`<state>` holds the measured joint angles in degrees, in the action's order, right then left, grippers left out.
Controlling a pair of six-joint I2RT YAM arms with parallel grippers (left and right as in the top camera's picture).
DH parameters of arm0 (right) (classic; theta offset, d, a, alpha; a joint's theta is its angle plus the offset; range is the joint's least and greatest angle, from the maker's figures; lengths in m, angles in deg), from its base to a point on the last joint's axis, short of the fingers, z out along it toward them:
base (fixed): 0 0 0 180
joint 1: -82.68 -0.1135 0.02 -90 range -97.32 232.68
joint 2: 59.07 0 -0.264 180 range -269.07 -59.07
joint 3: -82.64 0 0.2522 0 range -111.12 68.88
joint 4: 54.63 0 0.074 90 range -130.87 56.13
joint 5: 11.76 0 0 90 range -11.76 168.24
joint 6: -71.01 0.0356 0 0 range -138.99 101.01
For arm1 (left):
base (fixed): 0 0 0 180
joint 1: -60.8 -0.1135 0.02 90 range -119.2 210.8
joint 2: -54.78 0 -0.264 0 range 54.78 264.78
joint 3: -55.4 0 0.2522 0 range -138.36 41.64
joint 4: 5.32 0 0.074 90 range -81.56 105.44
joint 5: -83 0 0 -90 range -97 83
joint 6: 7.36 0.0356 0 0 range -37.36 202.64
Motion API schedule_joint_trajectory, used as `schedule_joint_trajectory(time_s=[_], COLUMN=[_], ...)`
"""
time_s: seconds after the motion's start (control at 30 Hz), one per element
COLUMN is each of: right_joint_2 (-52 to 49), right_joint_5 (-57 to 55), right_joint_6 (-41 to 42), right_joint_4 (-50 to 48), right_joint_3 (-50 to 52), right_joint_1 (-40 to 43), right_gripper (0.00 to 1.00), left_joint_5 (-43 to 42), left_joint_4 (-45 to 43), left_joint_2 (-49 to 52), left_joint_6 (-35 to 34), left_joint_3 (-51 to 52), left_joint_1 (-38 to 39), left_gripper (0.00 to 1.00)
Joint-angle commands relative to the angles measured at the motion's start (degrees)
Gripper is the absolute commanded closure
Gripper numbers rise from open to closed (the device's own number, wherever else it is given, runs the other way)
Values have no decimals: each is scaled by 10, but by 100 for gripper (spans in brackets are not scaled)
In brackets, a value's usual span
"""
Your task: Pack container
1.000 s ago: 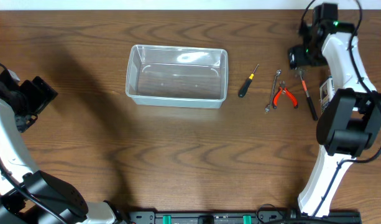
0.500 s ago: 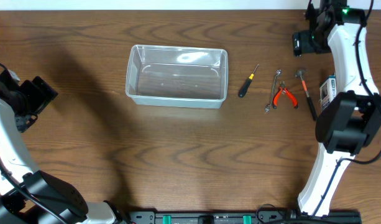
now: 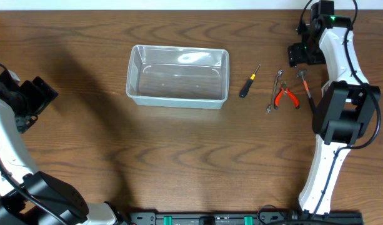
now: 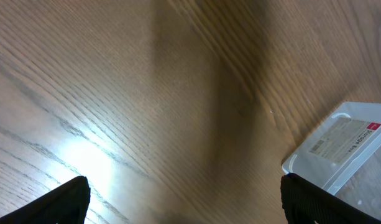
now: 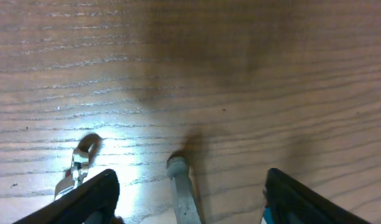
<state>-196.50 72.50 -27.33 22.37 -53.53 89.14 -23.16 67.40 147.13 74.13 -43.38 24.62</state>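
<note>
Overhead: container (image 3: 177, 99) sat upright on the table (image 3: 179, 162), left of a screwdriver (image 3: 249, 82); left gripper (image 4: 184, 199) and right gripper (image 5: 189, 186) both had fingers spread apart (right one over a hammer (image 5: 179, 177)).

4 tools lie right of centre on the wooden table (image 3: 179, 156): screwdriver (image 3: 249, 81), wrench (image 3: 273, 92), red pliers (image 3: 285, 92), hammer (image 3: 306, 89).

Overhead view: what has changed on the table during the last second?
The right gripper swung toward the far side and came back near the hammer, open, holding nothing; its arm now hides the small box. The left gripper, container, screwdriver, wrench and pliers stayed put.
</note>
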Motion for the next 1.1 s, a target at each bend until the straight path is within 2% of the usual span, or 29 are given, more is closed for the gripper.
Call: schedule_joint_trajectory(time_s=[0.0, 0.57, 1.0, 1.07], right_joint_2=[-17, -47, -47, -47], right_joint_5=[16, 15, 15, 15], right_joint_6=[3, 6, 6, 6], right_joint_4=[5, 31, 30, 30], right_joint_3=[-6, -6, -6, -6], right_joint_1=[-4, -4, 0, 2], right_gripper=[23, 24, 42, 41], left_joint_5=[3, 3, 3, 3], left_joint_4=[2, 2, 2, 2], left_joint_2=[-5, -5, -5, -5], left_joint_6=[10, 10, 10, 10], left_joint_3=[-6, -6, -6, -6], left_joint_1=[3, 3, 3, 3], left_gripper=[10, 9, 9, 10])
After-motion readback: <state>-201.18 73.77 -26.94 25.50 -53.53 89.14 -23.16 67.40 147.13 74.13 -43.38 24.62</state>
